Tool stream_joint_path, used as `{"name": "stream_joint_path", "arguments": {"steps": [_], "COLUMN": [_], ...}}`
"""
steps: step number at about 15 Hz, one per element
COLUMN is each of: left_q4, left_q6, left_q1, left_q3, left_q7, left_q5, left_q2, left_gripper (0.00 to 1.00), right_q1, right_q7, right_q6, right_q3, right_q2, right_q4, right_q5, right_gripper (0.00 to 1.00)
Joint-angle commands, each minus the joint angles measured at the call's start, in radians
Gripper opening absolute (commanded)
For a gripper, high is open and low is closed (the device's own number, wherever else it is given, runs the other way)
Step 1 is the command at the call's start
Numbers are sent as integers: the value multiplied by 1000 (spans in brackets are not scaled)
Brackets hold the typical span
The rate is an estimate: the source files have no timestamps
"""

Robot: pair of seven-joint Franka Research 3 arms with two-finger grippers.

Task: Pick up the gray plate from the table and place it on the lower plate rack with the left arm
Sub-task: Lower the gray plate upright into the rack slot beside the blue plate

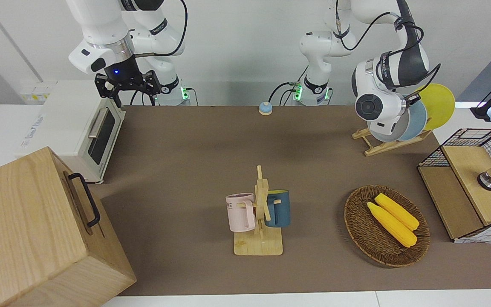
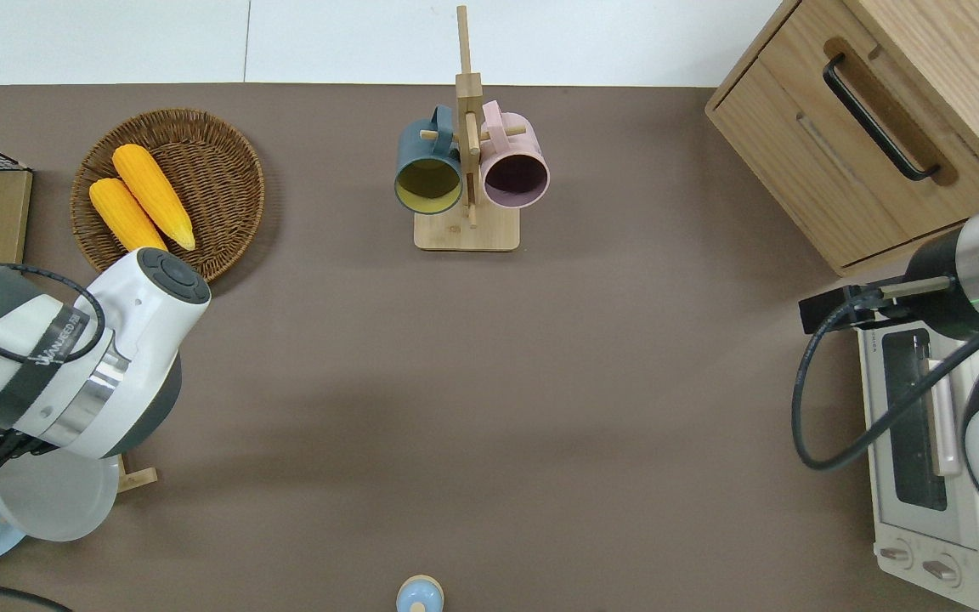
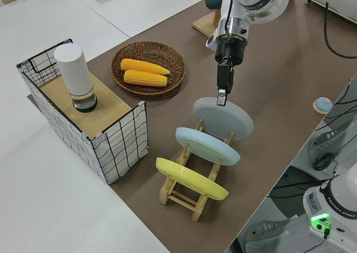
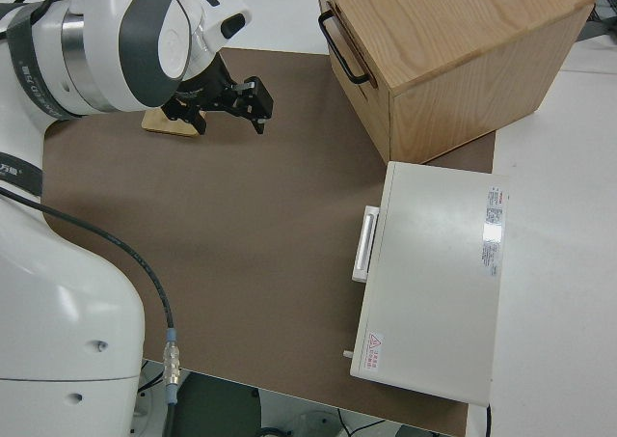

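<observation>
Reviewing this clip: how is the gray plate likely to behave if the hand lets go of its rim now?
The gray plate looks rigid and smooth, so it probably keeps its shape but may slide. It leans in the lower plate rack beside the light blue plate, so the pegs likely stop it tipping. The left hand pinches only its top rim, so a twist seems possible on release.

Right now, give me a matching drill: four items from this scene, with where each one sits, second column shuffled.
Items:
1. gray plate
2. corn cobs
3. pink mug
4. white cylinder

Places:
A. hung on the wooden mug stand
B. on the wire-sided box
C. in the plate rack, left gripper at its rim
D. in the wicker basket

Pairs: 1-C, 2-D, 3-A, 4-B
</observation>
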Motion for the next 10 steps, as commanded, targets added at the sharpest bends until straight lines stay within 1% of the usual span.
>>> {"name": "stream_joint_path", "arguments": {"steps": [1, 3, 4, 6, 8, 9, 10], "left_q4": [-9, -9, -7, -7, -1, 8, 28], "left_q6": [-11, -5, 1, 12, 14, 15, 15], "left_q1": [-10, -10, -9, -9, -9, -9, -7], "left_q3": [-9, -9, -9, -9, -9, -9, -6], "left_q7": [-69, -78, -79, -76, -56, -55, -41], "left_q5": [-22, -46, -66, -89, -99, -117, -141], "left_q2": [13, 13, 13, 13, 12, 10, 7], "left_gripper": [0, 97, 183, 625, 825, 948, 991], "right_q1": [-19, -19, -19, -19, -19, -19, -19], "right_q7": [12, 12, 12, 12, 12, 12, 12], "right_q6": [-14, -14, -14, -14, -14, -14, -13], "right_q3": [17, 17, 17, 17, 17, 17, 17], "right_q2": [-3, -3, -3, -3, -1, -1, -3], "right_q4": [9, 9, 9, 9, 9, 9, 9], "right_q5": [-1, -1, -1, -1, -1, -1, -1], "right_gripper": [983, 983, 983, 983, 983, 983, 983]}}
